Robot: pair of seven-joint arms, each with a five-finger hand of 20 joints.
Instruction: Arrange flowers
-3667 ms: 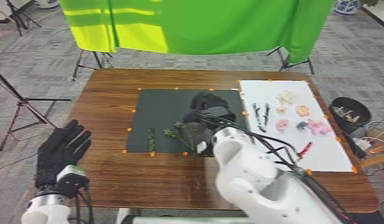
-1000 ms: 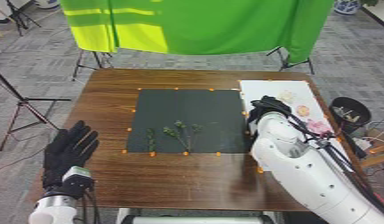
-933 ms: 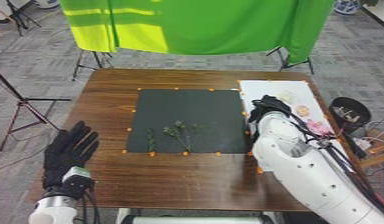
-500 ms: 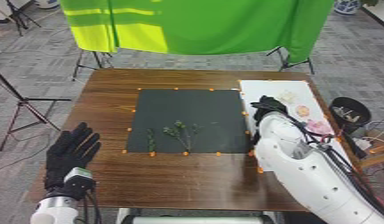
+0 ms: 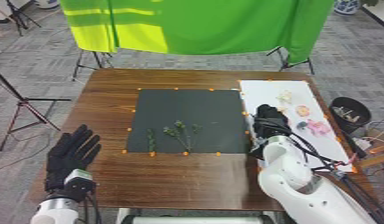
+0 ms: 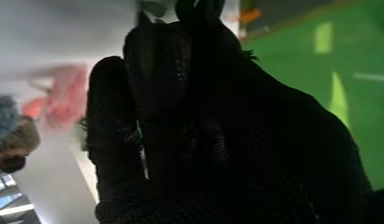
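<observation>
In the head view my right hand [image 5: 270, 120] is over the left side of the white sheet [image 5: 326, 150]. In the right wrist view the gloved hand [image 6: 215, 115] is curled round a green sprig [image 6: 153, 8], whose leaf sticks out by the fingertips; the rest is hidden. My left hand [image 5: 71, 152] is held above the table's left edge, fingers straight. Green sprigs lie on the black sheet's near part: a narrow one [image 5: 151, 140], a branching one [image 5: 181, 135] and a thin one [image 5: 196, 128]. The white sheet bears a pale flower [image 5: 285, 96], a peach flower [image 5: 302, 111] and pink flowers [image 5: 318, 127].
The black sheet [image 5: 188, 105] lies mid-table with orange tape round its edges. A small grey-blue flower [image 5: 302, 126] is beside the pink ones. Beyond the table's right edge stands a black bin [image 5: 350, 111]. A green cloth [image 5: 197, 25] hangs behind the brown table [image 5: 108, 110].
My right hand has come back from the black sheet to the white one, then drawn slightly toward the robot, uncovering the pale and pink flowers. The left hand has hardly moved.
</observation>
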